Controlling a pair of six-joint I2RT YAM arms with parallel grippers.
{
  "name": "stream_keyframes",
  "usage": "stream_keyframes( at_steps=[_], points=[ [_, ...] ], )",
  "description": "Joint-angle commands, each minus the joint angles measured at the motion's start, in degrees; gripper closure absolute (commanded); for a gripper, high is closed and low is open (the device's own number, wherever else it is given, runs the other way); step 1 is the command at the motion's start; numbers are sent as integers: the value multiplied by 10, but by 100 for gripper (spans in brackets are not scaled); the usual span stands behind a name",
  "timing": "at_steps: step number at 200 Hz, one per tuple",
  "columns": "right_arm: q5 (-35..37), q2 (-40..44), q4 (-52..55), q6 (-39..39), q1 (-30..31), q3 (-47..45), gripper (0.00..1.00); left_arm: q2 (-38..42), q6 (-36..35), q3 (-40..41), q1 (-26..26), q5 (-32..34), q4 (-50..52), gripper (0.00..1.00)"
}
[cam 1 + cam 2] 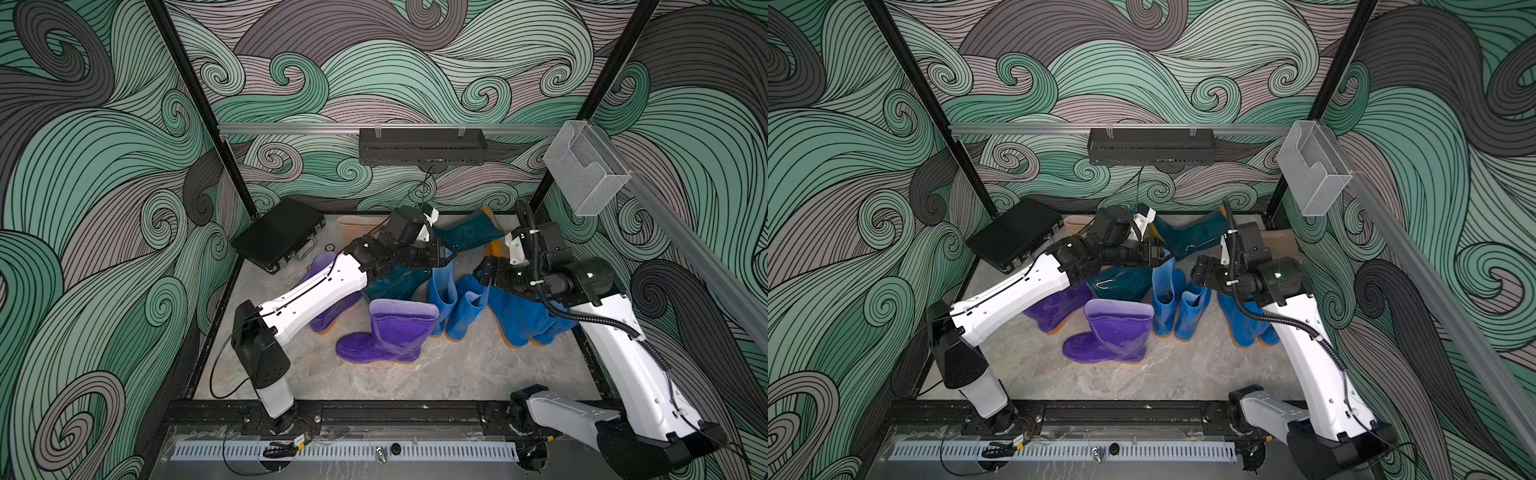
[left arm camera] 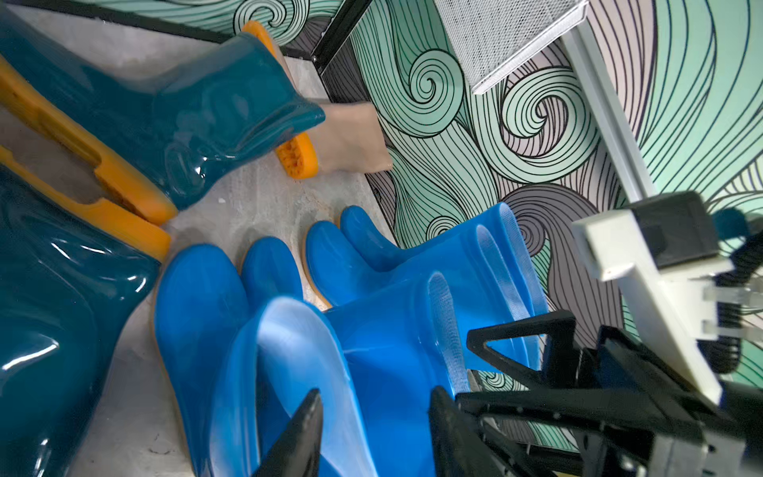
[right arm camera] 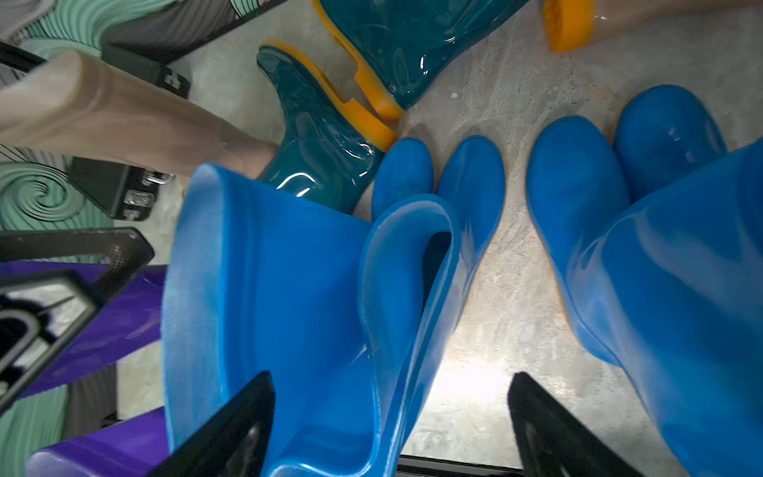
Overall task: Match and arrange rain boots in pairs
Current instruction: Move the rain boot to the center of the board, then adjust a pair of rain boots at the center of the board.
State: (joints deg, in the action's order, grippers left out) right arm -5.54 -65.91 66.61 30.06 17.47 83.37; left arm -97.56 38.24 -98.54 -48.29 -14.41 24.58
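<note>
Right claw [image 3: 392,417] gapes wide above a glossy bright blue rubber rain boot [image 3: 384,289]; left claw [image 2: 375,429] sits half-open, gripping nothing, at a second blue boot [image 2: 198,309].

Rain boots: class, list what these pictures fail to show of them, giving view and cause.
- Beige boot: in a top view, rest under the left arm.
- Other beige boot: in a top view, mostly behind the right arm.
- Far purple boot: in a top view, middle under the left arm.
- Teal boot: left wrist view, cut off by the frame edge.
</note>
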Motion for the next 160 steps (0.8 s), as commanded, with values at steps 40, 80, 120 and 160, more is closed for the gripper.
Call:
stream_keyframes(
  at_steps=[40,80,120,160],
  points=[
    [-28,-38,-25,27,32,-15,1,56,-141,-33,0,94,91,42],
    [-17,-49,-56,28,72,2,1,86,-172,-17,29,135,118,38],
    [-29,-60,-87,50,84,-17,1,107,-170,14,51,137,109,38],
    [21,-104,-41,25,113,25,1,110,-168,30,55,132,110,37]
  ],
)
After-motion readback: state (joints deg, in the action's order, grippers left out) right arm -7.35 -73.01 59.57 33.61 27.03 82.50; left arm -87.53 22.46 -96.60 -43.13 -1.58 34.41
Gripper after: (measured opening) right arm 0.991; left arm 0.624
